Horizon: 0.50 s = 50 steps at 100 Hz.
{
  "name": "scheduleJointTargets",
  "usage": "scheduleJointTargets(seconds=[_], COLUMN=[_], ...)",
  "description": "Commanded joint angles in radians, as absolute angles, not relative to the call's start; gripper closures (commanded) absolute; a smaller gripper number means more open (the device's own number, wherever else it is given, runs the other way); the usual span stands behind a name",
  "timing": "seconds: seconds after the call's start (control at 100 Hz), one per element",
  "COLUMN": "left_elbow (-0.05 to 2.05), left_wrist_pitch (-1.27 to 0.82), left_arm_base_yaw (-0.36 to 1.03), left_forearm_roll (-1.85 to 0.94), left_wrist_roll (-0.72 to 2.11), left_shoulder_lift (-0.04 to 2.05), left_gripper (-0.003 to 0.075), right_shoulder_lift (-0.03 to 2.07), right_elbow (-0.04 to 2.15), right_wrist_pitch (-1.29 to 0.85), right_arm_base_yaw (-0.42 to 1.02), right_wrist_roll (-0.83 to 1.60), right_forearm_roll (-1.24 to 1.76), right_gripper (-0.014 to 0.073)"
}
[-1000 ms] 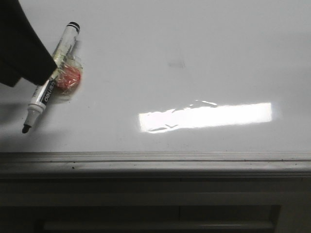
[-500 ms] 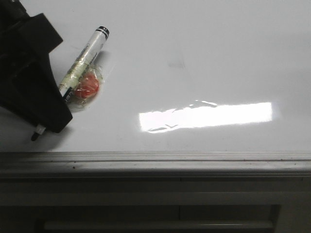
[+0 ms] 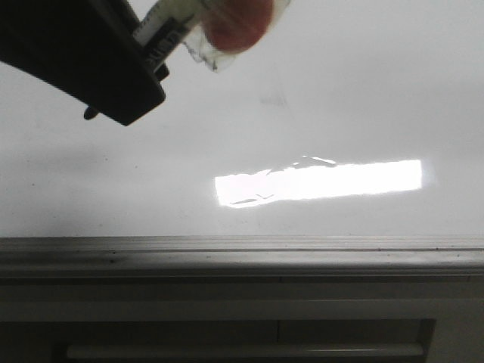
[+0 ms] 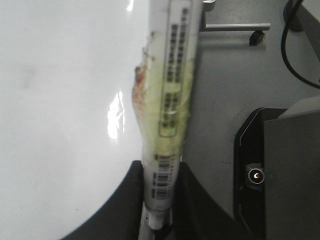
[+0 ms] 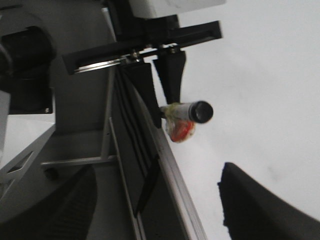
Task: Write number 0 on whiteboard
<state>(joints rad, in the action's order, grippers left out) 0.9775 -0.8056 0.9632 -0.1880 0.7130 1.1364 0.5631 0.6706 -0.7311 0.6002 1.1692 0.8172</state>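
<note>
Clamped between the left gripper's [image 4: 159,210] black fingers [image 3: 113,83], a white barcode-labelled marker [image 4: 170,100], wrapped in yellowish tape with a red lump [image 3: 238,26], hangs above the glossy white whiteboard's [image 3: 340,91] left part. No number 0 shows. The right gripper's [image 5: 165,210] dark fingers [image 5: 260,205] stand spread apart.

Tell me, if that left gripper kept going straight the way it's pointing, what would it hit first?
Most likely the whiteboard. The left gripper holds a marker whose tip leads toward the white surface, so that tip would probably touch first. How big the gap is cannot be judged.
</note>
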Motion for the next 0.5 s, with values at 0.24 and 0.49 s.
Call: scheduleJointTargets(seconds=[0.24, 0.49], left_elbow=[1.016, 1.016], left_wrist_pitch=[-0.800, -0.801], left_arm_base_yaw=[1.033, 1.033], left_forearm_roll=[-0.129, -0.135], left_wrist_roll=[0.739, 0.739], left_shoulder_lift=[1.111, 1.111], left_gripper=[0.0740, 0.0740], right_shoulder_lift=[0.836, 0.966], right_elbow=[0.811, 0.843], right_wrist_pitch=[-0.491, -0.553], right_arm_base_yaw=[0.784, 0.795], right_wrist_roll=[1.199, 1.199], right_forearm_roll=[0.832, 0.867], right_gripper=[0.0149, 0.0173])
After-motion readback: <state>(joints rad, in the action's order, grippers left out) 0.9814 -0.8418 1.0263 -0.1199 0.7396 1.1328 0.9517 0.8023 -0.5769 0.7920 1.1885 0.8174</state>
